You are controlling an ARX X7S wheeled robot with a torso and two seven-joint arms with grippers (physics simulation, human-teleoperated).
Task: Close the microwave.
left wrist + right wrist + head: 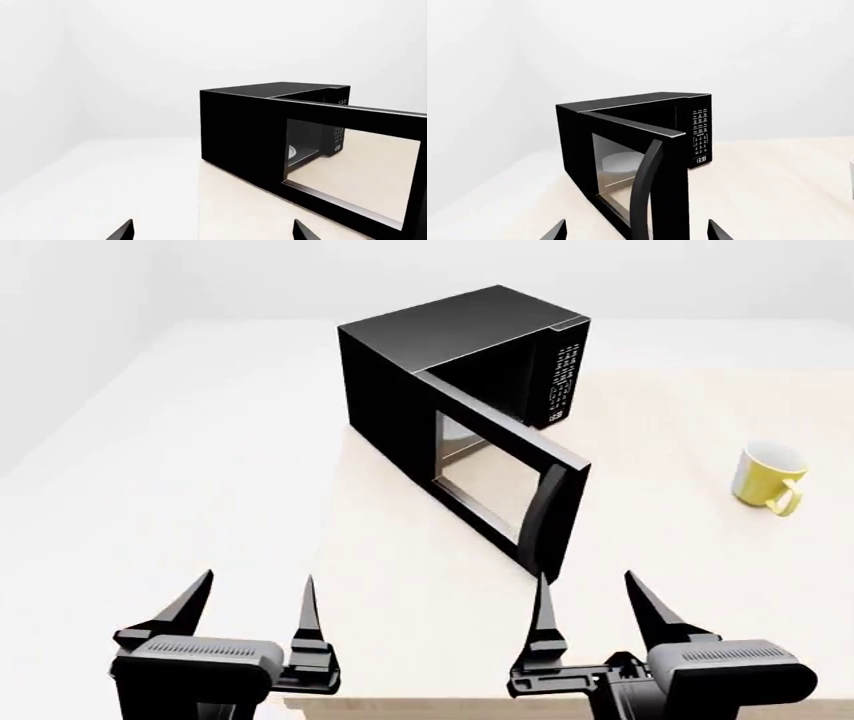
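Jaws spread and empty on both arms, well short of the microwave (454, 370), which sits toward the surface's (400, 580) far left corner, door (501, 475) swung wide. Closing looks unstarted; the right gripper (594, 615), nearest the handle (545, 525), should push the door's free edge shut.

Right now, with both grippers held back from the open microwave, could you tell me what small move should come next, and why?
Probably ease the right gripper forward to the door's handle edge. The microwave door stands swung wide toward the robot, both grippers hang open and empty, and the right one is nearest that free edge.
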